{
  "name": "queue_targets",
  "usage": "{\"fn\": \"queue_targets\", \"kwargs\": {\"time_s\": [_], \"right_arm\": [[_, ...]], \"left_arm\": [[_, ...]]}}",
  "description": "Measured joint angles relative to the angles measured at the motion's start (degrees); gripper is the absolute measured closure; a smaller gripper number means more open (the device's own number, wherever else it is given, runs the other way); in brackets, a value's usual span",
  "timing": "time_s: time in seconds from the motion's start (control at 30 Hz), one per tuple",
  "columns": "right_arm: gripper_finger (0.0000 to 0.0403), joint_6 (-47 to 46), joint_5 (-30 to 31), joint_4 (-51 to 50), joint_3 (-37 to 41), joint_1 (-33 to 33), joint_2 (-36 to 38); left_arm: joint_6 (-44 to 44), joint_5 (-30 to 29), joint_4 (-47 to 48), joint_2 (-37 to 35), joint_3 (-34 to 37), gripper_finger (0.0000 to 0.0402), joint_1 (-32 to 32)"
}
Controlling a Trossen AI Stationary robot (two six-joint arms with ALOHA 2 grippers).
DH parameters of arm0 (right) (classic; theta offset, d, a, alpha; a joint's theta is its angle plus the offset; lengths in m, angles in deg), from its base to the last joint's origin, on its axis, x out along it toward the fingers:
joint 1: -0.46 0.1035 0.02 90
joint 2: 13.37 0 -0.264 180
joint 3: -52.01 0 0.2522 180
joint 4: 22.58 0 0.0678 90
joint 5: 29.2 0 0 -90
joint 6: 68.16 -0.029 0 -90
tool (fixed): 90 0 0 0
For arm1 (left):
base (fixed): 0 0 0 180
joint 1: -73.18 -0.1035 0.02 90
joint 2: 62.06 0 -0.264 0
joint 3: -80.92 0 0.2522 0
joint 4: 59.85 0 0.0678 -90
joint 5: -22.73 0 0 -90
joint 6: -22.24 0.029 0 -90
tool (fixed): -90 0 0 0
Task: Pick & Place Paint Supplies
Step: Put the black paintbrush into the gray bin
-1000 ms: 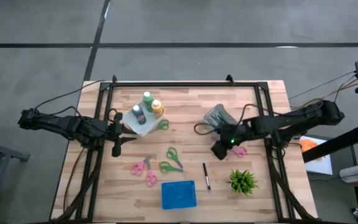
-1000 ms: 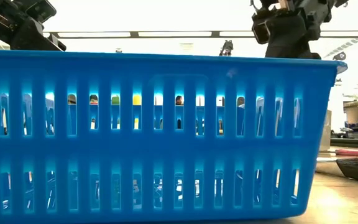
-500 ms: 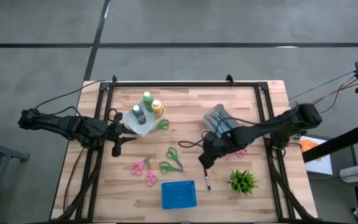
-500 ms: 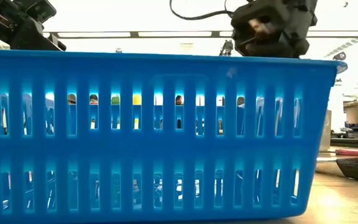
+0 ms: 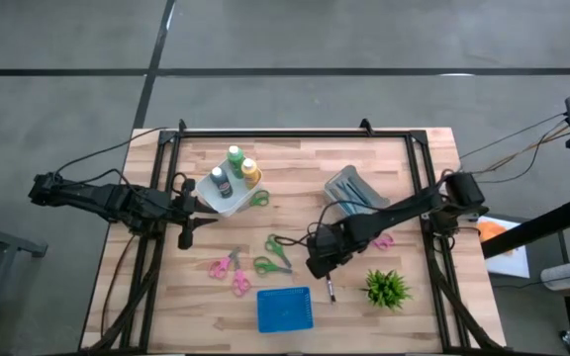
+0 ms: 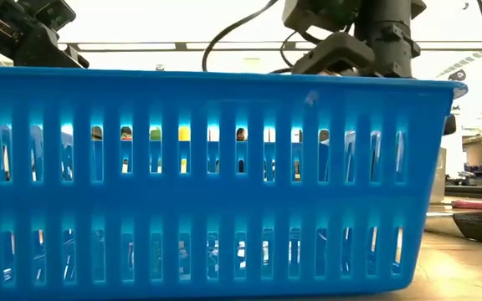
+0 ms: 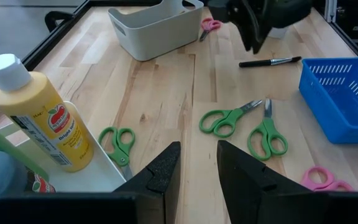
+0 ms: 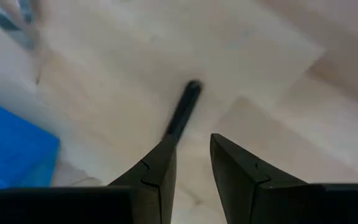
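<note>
right gripper (image 5: 322, 267), fingers slightly parted and empty, hovers at five o'clock over the dark brush (image 5: 330, 285); squeeze bottles (image 5: 235, 170) at eleven o'clock, nothing visibly placed.

Looks like a lab or test workshop. My bench is a butcher-block table (image 5: 295, 163) inside a black metal frame (image 5: 295, 133), on bare grey concrete floor (image 5: 295, 49) with seam lines. Cables (image 5: 508, 143) trail off the right edge. Low view shows long ceiling strip lights (image 6: 224, 46) behind.
</note>
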Motion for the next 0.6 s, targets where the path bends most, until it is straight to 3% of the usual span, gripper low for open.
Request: {"fn": "queue_targets", "kwargs": {"time_s": [0.6], "right_arm": [[0.0305, 0.5, 4.9, 1.2, -1.1, 0.1, -1.4]], "left_arm": [[0.0, 0.0, 0.0, 0.0, 0.0, 0.0294, 0.0]]}}
